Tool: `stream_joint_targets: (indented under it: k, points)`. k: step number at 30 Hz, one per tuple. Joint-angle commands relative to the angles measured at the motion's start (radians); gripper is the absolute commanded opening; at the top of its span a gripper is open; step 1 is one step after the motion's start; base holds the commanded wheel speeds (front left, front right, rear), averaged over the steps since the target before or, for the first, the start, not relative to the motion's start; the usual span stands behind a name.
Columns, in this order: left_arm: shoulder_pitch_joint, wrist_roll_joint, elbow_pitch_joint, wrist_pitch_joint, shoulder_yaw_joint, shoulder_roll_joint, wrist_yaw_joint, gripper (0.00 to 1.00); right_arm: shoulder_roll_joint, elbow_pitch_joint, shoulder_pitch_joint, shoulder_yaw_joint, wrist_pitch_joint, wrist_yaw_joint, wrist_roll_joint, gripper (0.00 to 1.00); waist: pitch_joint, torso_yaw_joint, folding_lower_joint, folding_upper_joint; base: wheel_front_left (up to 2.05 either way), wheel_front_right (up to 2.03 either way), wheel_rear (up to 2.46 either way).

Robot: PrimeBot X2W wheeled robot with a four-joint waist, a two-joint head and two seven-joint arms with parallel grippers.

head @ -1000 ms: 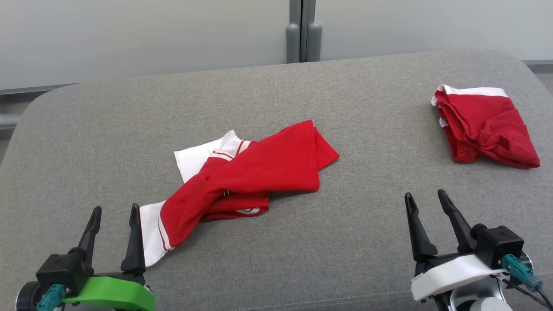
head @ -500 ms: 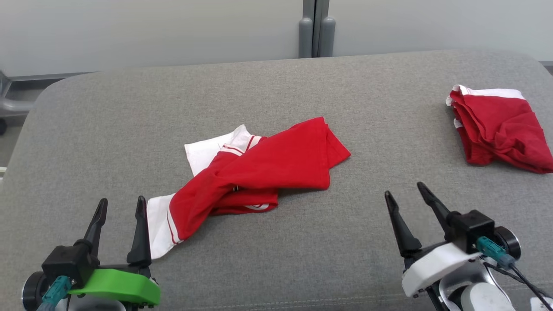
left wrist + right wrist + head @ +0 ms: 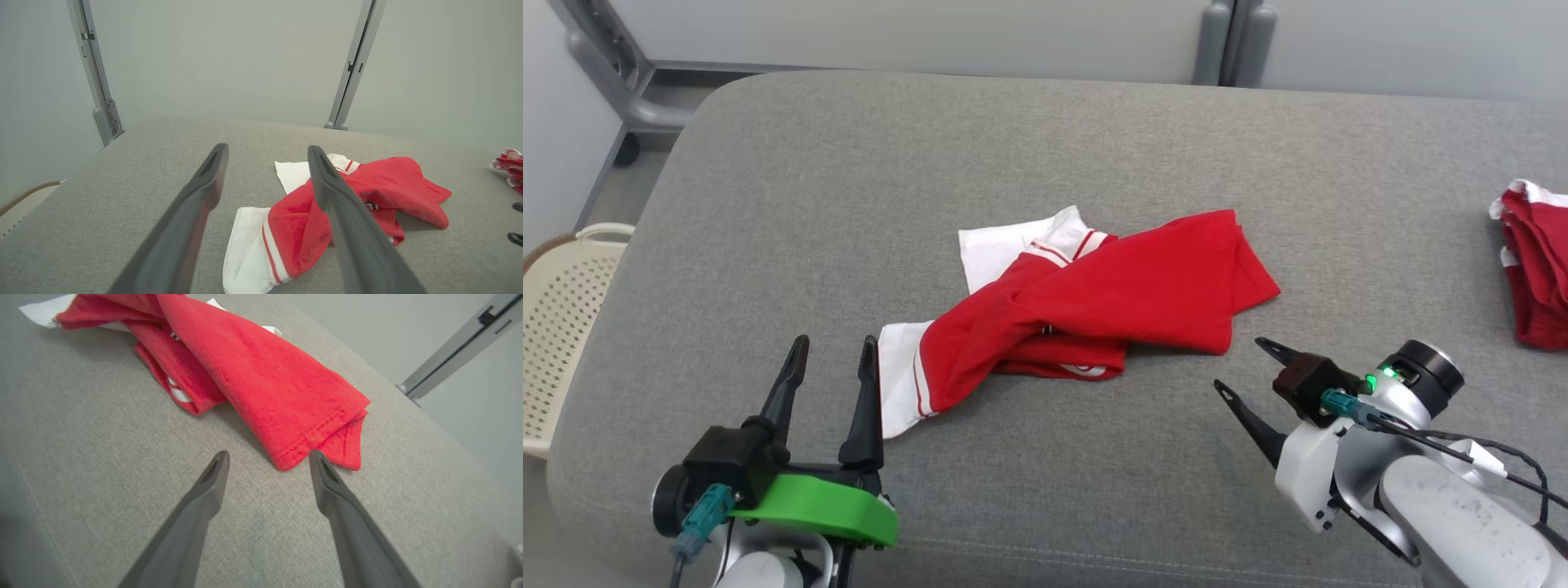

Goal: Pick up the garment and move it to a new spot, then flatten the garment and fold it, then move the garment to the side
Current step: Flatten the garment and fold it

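Note:
The garment (image 3: pixel 1094 306), red with white sleeves and striped trim, lies crumpled in the middle of the grey padded table (image 3: pixel 1013 147). It shows too in the left wrist view (image 3: pixel 359 196) and the right wrist view (image 3: pixel 261 371). My left gripper (image 3: pixel 833 353) is open with nothing in it, its right finger beside the white sleeve end (image 3: pixel 898 392). My right gripper (image 3: pixel 1241 365) is open and turned leftward, fingertips a short way from the garment's red lower right corner (image 3: pixel 310 453). Nothing is held.
A second red and white garment (image 3: pixel 1535 278) lies bunched at the table's right edge. A cream perforated basket (image 3: pixel 564 310) stands on the floor off the table's left end. Grey frame posts (image 3: pixel 1233 41) rise behind the table.
The head camera has swung left, shifting the whole scene right and bringing the basket into view. My right gripper has rotated to point left toward the garment's corner. Both grippers stay open.

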Motion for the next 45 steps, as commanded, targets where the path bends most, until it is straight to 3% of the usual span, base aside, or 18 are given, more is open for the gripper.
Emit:
stream_joint_targets:
  k: [1,7,15,16,17,18,19,28,36,39,45]
  points:
    - [-0.023,0.005,0.008,-0.004,-0.005,-0.007,-0.007,1.00,-0.016,0.016,-0.021,0.012,0.002,-0.002,0.015,1.00,0.050,0.068,0.0000,-0.0001,0.00,0.00,0.00]
    - [-0.078,0.013,0.062,-0.025,-0.033,-0.058,-0.037,1.00,-0.095,0.125,-0.148,0.126,0.024,-0.002,0.047,1.00,0.104,0.126,0.0000,-0.0001,0.00,0.00,0.00]
    - [-0.131,0.034,0.114,-0.040,-0.034,-0.105,-0.069,1.00,-0.133,0.233,-0.280,0.274,0.014,-0.002,0.077,1.00,0.157,0.164,0.0000,-0.0001,0.00,0.00,0.00]
    - [-0.134,0.037,0.119,-0.040,-0.032,-0.110,-0.072,1.00,-0.133,0.246,-0.290,0.287,0.009,-0.002,0.080,0.90,0.159,0.166,0.0000,-0.0001,0.00,0.00,0.00]
    - [-0.137,0.040,0.122,-0.041,-0.030,-0.114,-0.075,1.00,-0.132,0.255,-0.298,0.300,0.004,-0.002,0.088,0.48,0.163,0.167,0.0000,-0.0001,0.00,0.00,0.00]
    - [-0.140,0.045,0.127,-0.042,-0.030,-0.117,-0.077,1.00,-0.132,0.264,-0.302,0.313,-0.002,-0.002,0.098,0.21,0.165,0.168,0.0000,-0.0001,0.00,0.00,0.00]
    - [-0.143,0.048,0.130,-0.043,-0.029,-0.119,-0.079,1.00,-0.131,0.271,-0.306,0.321,-0.005,-0.002,0.118,0.00,0.167,0.168,0.0000,-0.0001,0.00,0.00,0.00]
    - [-0.136,0.069,0.144,-0.042,0.004,-0.139,-0.095,1.00,-0.167,0.179,-0.356,0.390,0.007,-0.001,0.263,0.00,0.170,0.137,0.0000,-0.0001,0.00,0.00,0.00]
    - [-0.117,0.092,0.144,-0.042,0.040,-0.137,-0.108,1.00,-0.320,-0.179,-0.395,0.451,0.206,-0.001,0.501,0.00,0.162,0.080,0.0000,-0.0001,0.00,0.00,0.00]
    - [-0.118,0.100,0.144,-0.042,0.049,-0.137,-0.110,1.00,-0.386,-0.305,-0.391,0.430,0.278,-0.001,0.609,0.00,0.164,0.071,0.0000,-0.0001,0.00,0.00,0.00]
    - [-0.118,0.112,0.143,-0.042,0.051,-0.141,-0.115,1.00,-0.455,-0.467,-0.349,0.354,0.377,-0.001,0.894,0.00,0.169,0.072,0.0000,-0.0001,0.00,0.00,0.00]
